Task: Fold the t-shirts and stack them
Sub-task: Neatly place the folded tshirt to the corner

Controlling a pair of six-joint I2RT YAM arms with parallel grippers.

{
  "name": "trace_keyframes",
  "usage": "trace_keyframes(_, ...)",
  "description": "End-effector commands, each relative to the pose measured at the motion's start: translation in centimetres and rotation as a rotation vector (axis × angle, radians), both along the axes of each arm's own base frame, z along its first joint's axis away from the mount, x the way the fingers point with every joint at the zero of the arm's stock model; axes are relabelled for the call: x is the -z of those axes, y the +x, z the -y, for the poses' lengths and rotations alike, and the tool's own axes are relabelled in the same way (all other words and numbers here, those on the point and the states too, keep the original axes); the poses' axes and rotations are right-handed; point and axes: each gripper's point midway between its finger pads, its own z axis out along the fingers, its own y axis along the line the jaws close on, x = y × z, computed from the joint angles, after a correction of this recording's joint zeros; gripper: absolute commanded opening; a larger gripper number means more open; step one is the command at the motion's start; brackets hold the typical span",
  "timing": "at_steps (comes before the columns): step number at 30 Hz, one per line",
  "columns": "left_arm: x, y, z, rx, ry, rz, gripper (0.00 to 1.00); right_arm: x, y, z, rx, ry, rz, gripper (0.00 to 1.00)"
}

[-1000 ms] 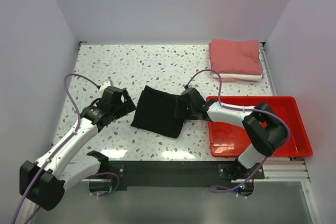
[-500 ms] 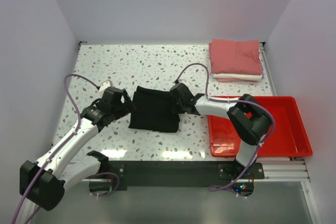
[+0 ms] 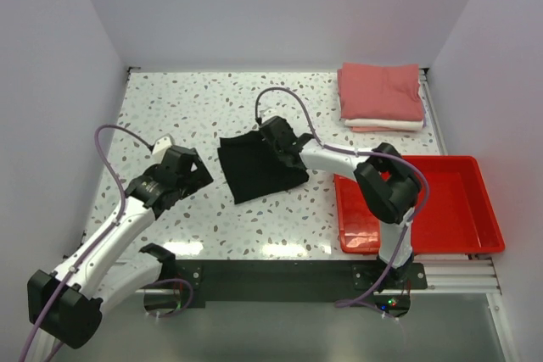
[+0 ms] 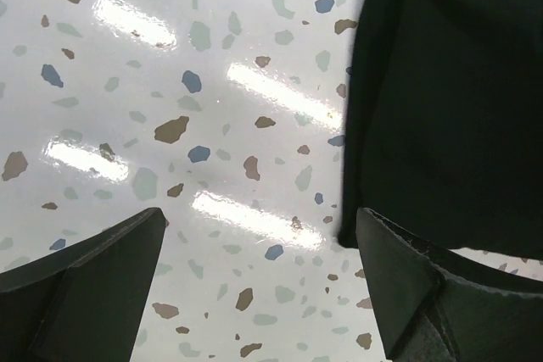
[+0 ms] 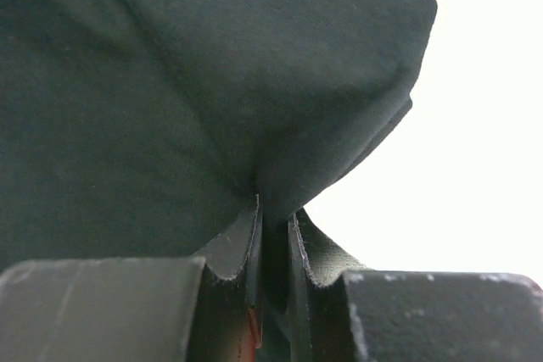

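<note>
**Right hand [image 3: 271,137] pinches the black t-shirt [image 3: 259,174]; left hand [image 3: 202,177] spread wide beside it**

Right hand first: in its wrist view the two fingers [image 5: 237,252] are closed tight on a bunched fold of the black t-shirt [image 5: 170,82]. The dark cloth rises from the pinch and fills most of that picture. From above, this hand sits at the far edge of the shirt, with its arm reaching in from the right over the counter [image 3: 195,108].

The black t-shirt lies as a folded, roughly rectangular bundle near the middle of the speckled counter. It is turned at a slant to the counter's edges.

The left hand hangs just to the left of the shirt, apart from it. In its wrist view the left hand [image 4: 261,218] has its fingers [image 4: 85,286] spread wide with bare counter [image 4: 127,82] between them. The shirt's [image 4: 450,108] folded left edge lies next to the right-side finger, and nothing is gripped.

At the far right corner the salmon-pink t-shirt [image 3: 382,89] lies folded on top of the white t-shirt [image 3: 386,125], whose edge shows beneath it. A red tray [image 3: 475,209] sits at the near right, well apart from the black shirt.
</note>
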Motion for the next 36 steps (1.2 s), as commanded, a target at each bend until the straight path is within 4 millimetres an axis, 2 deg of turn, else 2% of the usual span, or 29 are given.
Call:
trace_keyframes(1,-1.1,0.0,-1.2,-0.061,0.023,0.036,1.0,-5.6,4.4,1.7,-0.128,-0.276,0.211,0.0)
trace_keyframes(6,-1.6,-0.3,-1.8,-0.093,0.036,0.04,1.0,-9.7,7.5,4.0,-0.106,-0.458,0.324,0.0)
trace_keyframes(8,-1.6,-0.4,-2.0,-0.103,0.043,0.035,1.0,-10.4,8.7,5.2,-0.073,-0.485,0.336,0.0)
trace_keyframes(9,-1.6,-0.4,-2.1,-0.108,0.044,0.032,1.0,-11.4,9.3,5.4,-0.058,-0.487,0.353,0.0)
trace_keyframes(10,-1.6,-0.5,-2.3,-0.116,0.051,0.031,1.0,-11.8,10.0,6.4,-0.033,-0.51,0.357,0.0)
trace_keyframes(15,-2.1,-0.8,-2.9,-0.154,0.068,0.026,1.0,-14.4,12.5,8.7,0.023,-0.522,0.403,0.0)
trace_keyframes(16,-2.2,-0.8,-3.0,-0.161,0.072,0.025,1.0,-14.8,13.3,9.7,0.039,-0.534,0.409,0.0)
trace_keyframes(21,-3.5,-1.6,-4.6,-0.232,0.115,0.023,1.0,-16.8,16.0,12.2,0.079,-0.581,0.437,0.0)
trace_keyframes(22,-4.2,-1.5,-5.0,-0.25,0.126,0.04,1.0,-16.8,16.6,12.9,0.091,-0.587,0.439,0.0)
trace_keyframes(29,-7.0,-2.7,-7.0,-0.333,0.161,0.088,1.0,-19.0,19.2,15.8,0.137,-0.663,0.488,0.0)
trace_keyframes(33,-8.4,-3.0,-7.8,-0.375,0.16,0.132,1.0,-21.6,20.0,17.2,0.192,-0.687,0.543,0.0)
trace_keyframes(36,-8.7,-2.9,-7.9,-0.379,0.158,0.148,1.0,-23.5,20.3,17.5,0.232,-0.665,0.574,0.0)
